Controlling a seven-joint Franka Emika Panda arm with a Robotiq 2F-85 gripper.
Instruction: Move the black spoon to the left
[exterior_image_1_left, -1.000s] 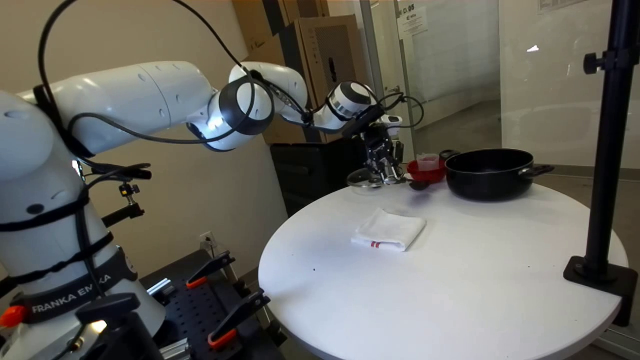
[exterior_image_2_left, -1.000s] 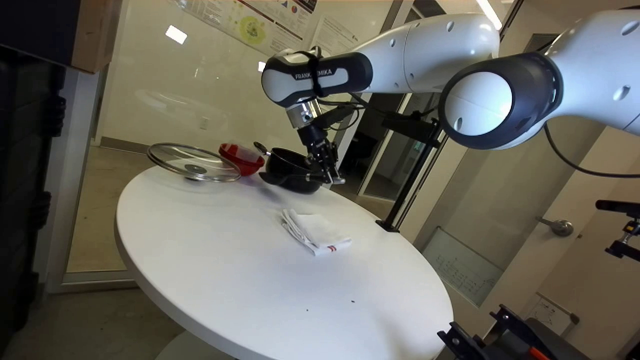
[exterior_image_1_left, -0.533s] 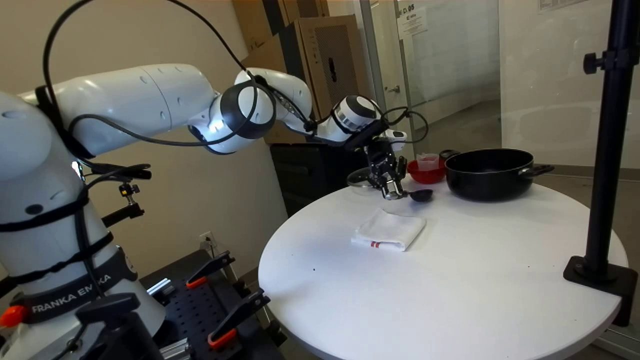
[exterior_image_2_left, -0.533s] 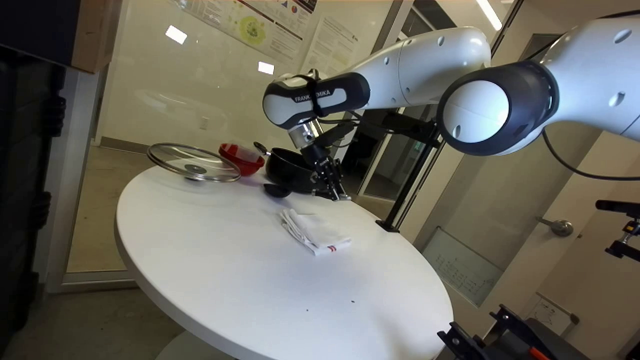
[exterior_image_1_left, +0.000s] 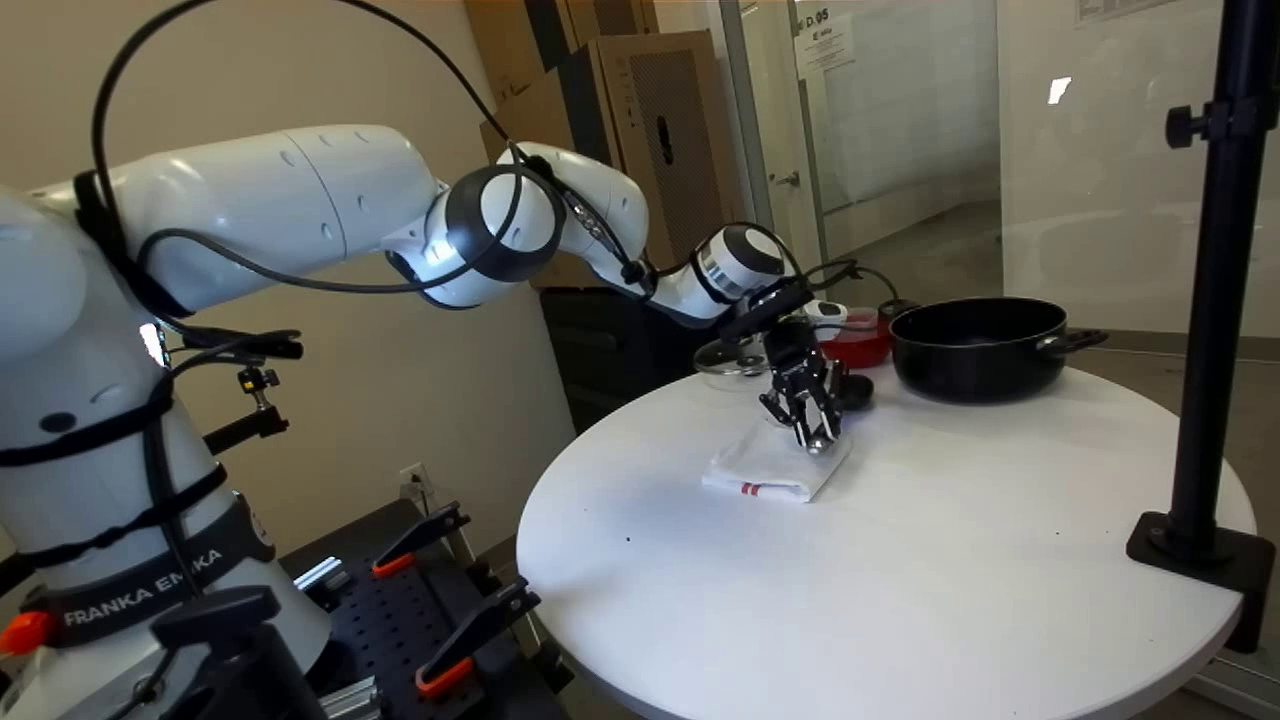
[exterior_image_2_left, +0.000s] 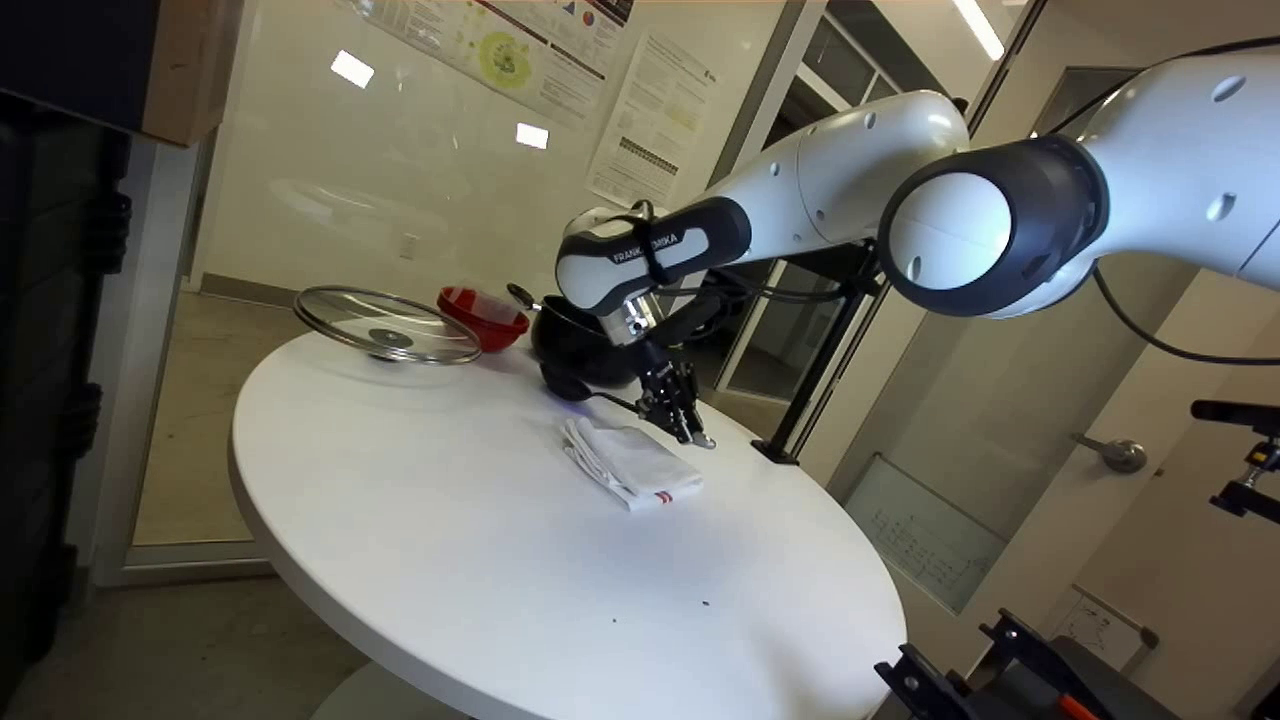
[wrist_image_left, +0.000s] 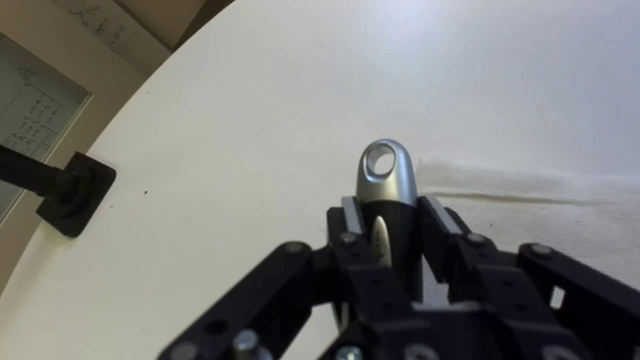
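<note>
Black spoon (exterior_image_2_left: 570, 386), one, clasped in one gripper (wrist_image_left: 394, 215), near one folded cloth (exterior_image_2_left: 635, 466), one pan (exterior_image_1_left: 978, 368)

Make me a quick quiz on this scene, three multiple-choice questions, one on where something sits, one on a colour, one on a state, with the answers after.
1. What sits between the glass lid and the black pan?
A) a black stand
B) a red bowl
C) a cardboard box

2. What colour are the stripes on the folded cloth?
A) red
B) blue
C) green

3. How does the pincer stand?
A) wide open
B) shut on nothing
C) closed on the black spoon

1 B: both exterior views show the bowl there.
2 A: the stripes show red in both exterior views.
3 C: the wrist view shows the spoon's handle clasped in the pincer.
</note>
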